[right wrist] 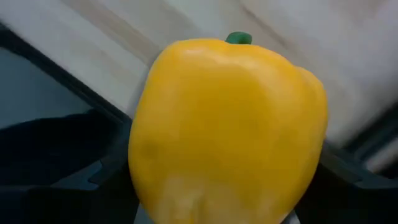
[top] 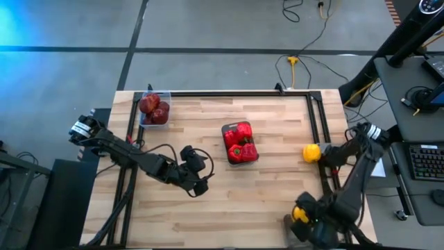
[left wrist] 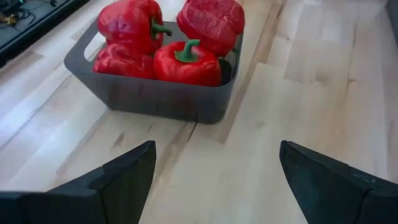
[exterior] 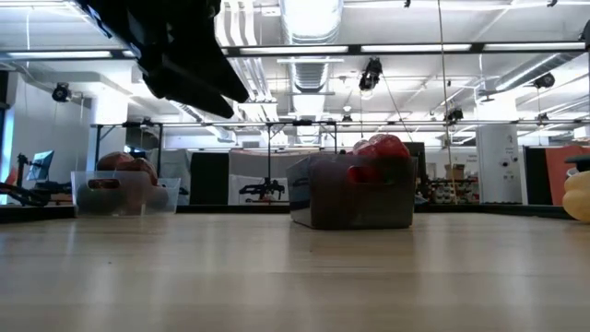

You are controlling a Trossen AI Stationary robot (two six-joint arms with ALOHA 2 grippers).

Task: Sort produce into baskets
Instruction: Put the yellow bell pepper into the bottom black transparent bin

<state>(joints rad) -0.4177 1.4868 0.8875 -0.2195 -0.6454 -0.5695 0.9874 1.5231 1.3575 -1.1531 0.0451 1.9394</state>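
Two tools are in play above the pale wooden counter (top: 277, 180). Taking the grey mesh basket (top: 241, 146) at the counter's middle as the landmark, the right tool (top: 306, 220) sits well to that basket's right, close to the counter's right edge, and is open over a yellow bell pepper (right wrist: 227, 134) whose green stem tip shows at its top. The left tool (left wrist: 214, 174) hangs to the left and toward the near side of the same basket, its fingers (left wrist: 121, 177) spread wide with nothing between them, pointed at the basket's wall. That basket holds glossy red bell peppers (left wrist: 186, 62) with green stems, piled above its rim. Farther left and toward the far side stands the clear plastic basket (top: 154, 110), with dark red apples (top: 150, 104) inside. Another yellow bell pepper (top: 302, 214) lies midway along the counter's right side, beside the right arm.
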